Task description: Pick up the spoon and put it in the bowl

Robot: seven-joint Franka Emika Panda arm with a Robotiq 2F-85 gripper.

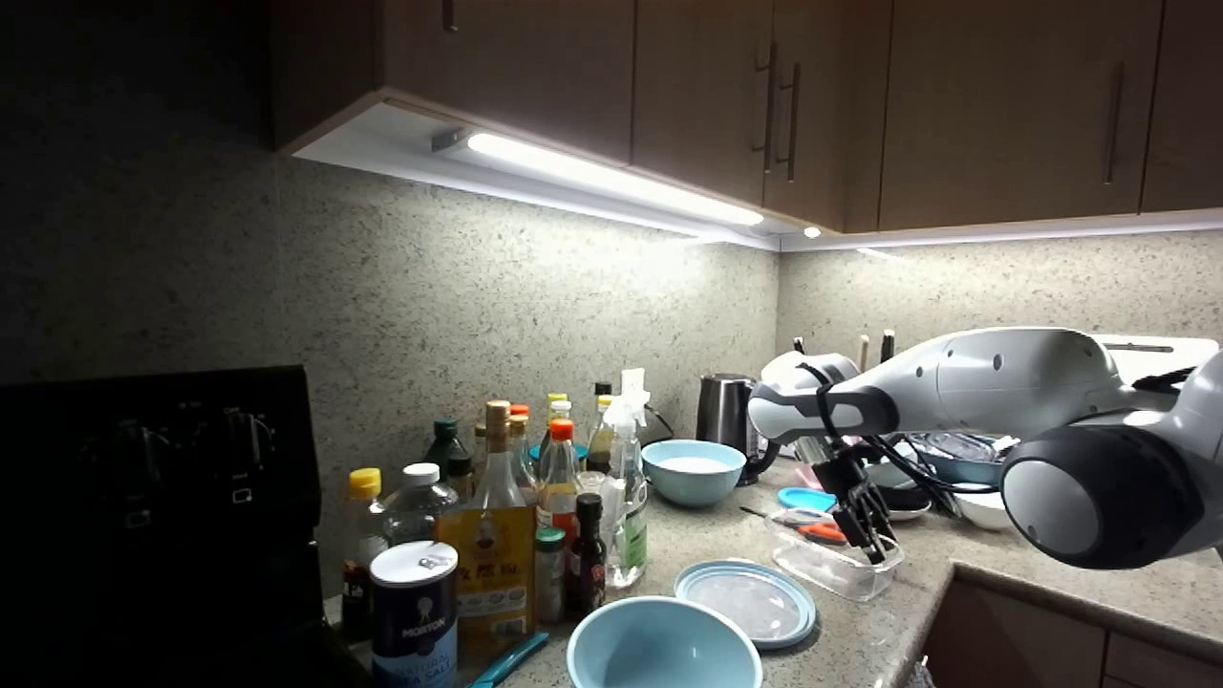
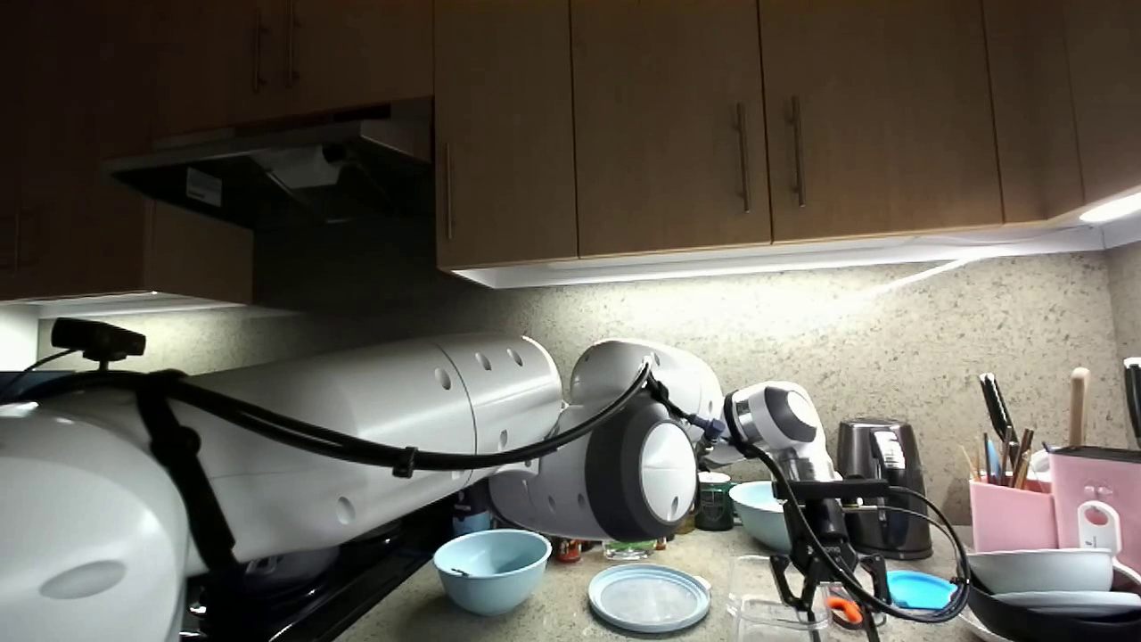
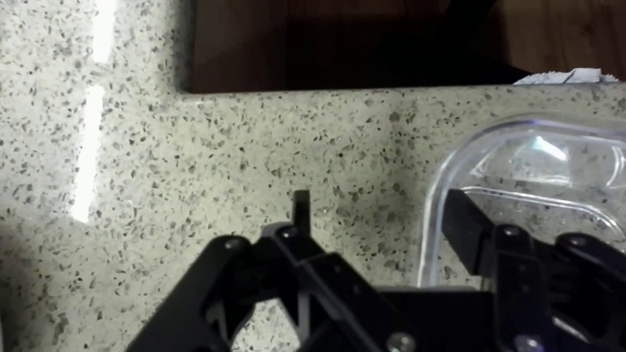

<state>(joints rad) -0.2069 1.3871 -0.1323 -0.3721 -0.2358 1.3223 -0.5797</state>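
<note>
The wide pale teal-blue bowl stands at the front of the counter, cut off by the lower picture edge; it also shows in an exterior view. A small dark mark shows inside it there; I cannot tell what it is. I cannot make out a spoon in any view. My gripper is low at the clear plastic container, away from the bowl. In the wrist view the gripper is open and empty. One finger is over the container, the other outside it, with the container's wall between them.
A blue-rimmed lid lies between bowl and container. Orange-handled scissors and a blue lid lie behind the container. Several bottles, a second light-blue bowl and a kettle stand along the wall. The counter edge is near.
</note>
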